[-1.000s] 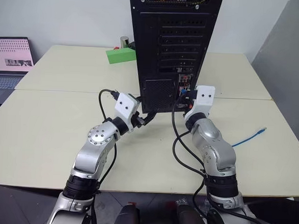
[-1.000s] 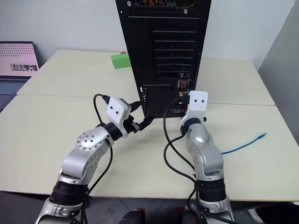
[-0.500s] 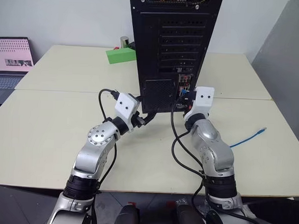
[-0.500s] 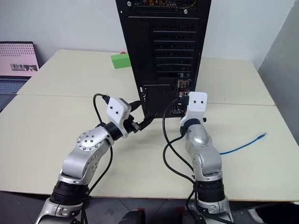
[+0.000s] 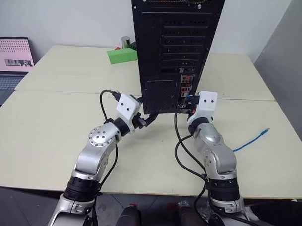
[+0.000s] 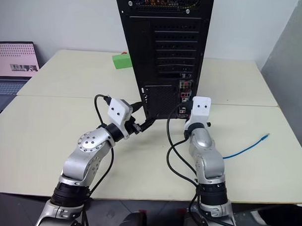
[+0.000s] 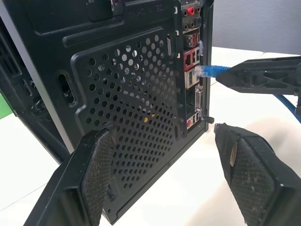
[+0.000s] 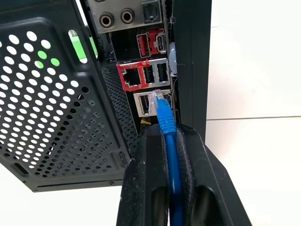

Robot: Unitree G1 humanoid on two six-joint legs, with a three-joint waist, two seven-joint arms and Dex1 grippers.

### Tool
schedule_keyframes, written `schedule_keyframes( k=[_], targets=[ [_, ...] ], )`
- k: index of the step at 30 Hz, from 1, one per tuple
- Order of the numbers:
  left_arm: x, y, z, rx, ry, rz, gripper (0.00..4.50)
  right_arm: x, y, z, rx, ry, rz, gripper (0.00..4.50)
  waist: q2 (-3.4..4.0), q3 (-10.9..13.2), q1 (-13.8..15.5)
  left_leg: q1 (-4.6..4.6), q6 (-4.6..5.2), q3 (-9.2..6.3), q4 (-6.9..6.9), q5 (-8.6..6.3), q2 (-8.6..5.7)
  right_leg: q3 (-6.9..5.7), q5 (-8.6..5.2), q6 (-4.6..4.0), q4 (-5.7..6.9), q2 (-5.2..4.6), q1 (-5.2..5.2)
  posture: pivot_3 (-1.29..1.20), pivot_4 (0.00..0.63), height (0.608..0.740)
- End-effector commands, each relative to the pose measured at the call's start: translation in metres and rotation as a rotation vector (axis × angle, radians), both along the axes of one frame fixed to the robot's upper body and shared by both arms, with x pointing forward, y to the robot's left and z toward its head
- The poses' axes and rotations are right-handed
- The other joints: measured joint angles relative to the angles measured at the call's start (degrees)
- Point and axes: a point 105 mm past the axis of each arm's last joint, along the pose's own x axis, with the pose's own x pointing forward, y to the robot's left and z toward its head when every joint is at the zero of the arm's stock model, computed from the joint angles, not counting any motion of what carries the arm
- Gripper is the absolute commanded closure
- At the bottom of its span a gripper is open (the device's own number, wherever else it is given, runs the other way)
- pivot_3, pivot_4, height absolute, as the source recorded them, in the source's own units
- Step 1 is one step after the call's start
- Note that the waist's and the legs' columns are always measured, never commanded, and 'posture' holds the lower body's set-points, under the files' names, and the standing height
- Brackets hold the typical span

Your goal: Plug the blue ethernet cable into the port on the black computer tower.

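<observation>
Black computer tower (image 5: 175, 49) stood mid-table, blocking the middle toward the far edge. Left gripper (image 5: 150, 118) sat spread just off the tower's mesh grille (image 7: 136, 117); right gripper (image 5: 187, 102), clamped on the blue ethernet cable (image 8: 168, 141), crowded the connector strip (image 5: 185, 89), plug tip at the sockets just below the red-framed port (image 8: 132, 77). Black robot cables (image 5: 182, 149) looped across the table (image 5: 41, 134) before the tower. Green block (image 5: 122, 56) stood by the tower near the far edge. Cable slack (image 5: 249, 141) trailed toward the right edge. Open room at both near corners.
</observation>
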Motion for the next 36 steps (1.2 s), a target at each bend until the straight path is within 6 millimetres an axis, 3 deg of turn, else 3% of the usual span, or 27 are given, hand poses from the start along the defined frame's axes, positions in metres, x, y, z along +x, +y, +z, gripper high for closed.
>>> schedule_keyframes(
  k=[1, 36],
  targets=[
    [-0.0015, 0.0006, 0.0125, -0.005, -0.060, 0.001, 0.97, -0.0068, 0.0065, 0.0259, 0.013, -0.095, 0.035, 4.50, 0.00, 0.0, 0.0, 0.00, 0.00, 0.00, 0.00, 0.00, 0.00, 0.00, 0.00, 0.00, 0.00, 0.00, 0.00, 0.00, 0.150, 0.740],
    [-0.0027, -0.0009, 0.0119, 0.001, -0.064, -0.002, 0.97, -0.0084, 0.0075, 0.0318, 0.024, -0.104, 0.057, 4.50, 0.00, 0.0, 0.0, -0.01, 0.00, 0.00, -0.01, 0.00, 0.00, 0.00, 0.00, 0.00, -0.01, 0.00, 0.00, 0.00, 0.150, 0.740]
  ],
)
